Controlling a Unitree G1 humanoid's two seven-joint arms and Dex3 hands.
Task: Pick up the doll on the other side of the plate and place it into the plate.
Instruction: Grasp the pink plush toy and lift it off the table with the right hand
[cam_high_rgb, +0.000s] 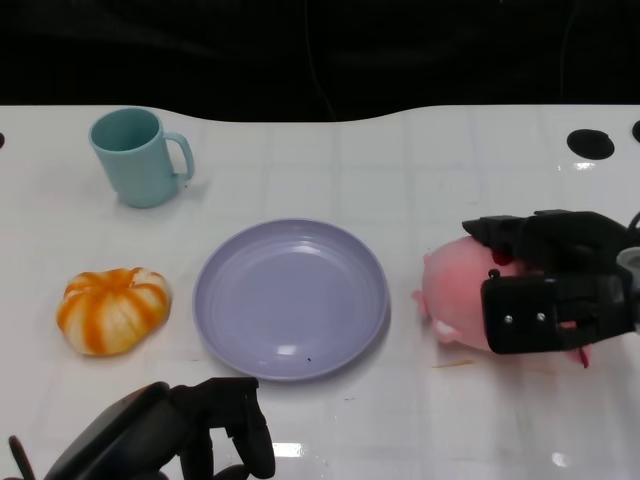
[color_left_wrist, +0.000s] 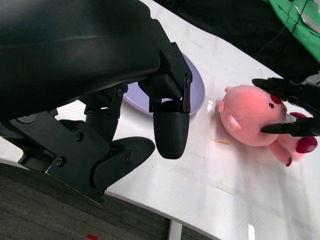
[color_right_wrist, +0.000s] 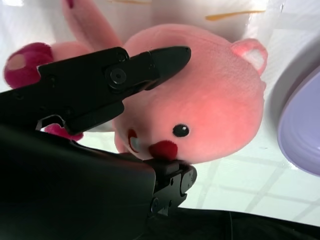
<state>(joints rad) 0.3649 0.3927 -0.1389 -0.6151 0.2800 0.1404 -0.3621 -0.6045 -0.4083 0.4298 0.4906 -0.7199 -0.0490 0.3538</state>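
- Head view shows a white worktop (cam_high_rgb: 420, 160) with a lavender plate (cam_high_rgb: 290, 298) near its middle, nothing lying in it.
- On the robot's right of the plate, just beside its rim but apart from it, lies the pink doll (cam_high_rgb: 458, 295), resting on the worktop.
- Right hand (cam_high_rgb: 555, 285) is over the doll; its black fingers (color_right_wrist: 165, 60) straddle the plush head, one lying along the top of it, another part of the hand against the face by the red mouth. They have not yet closed on the doll.
- Left hand (cam_high_rgb: 190, 435) sits low at the near edge of the worktop, fingers curled downward, holding nothing; the left wrist view shows its fingertips (color_left_wrist: 170, 135) hanging clear above the surface.
- On the far side of the plate from the doll sits an orange-and-white pumpkin (cam_high_rgb: 112, 310).
- A teal mug (cam_high_rgb: 138, 156) stands upright farther back on that same side, handle turned toward the plate.
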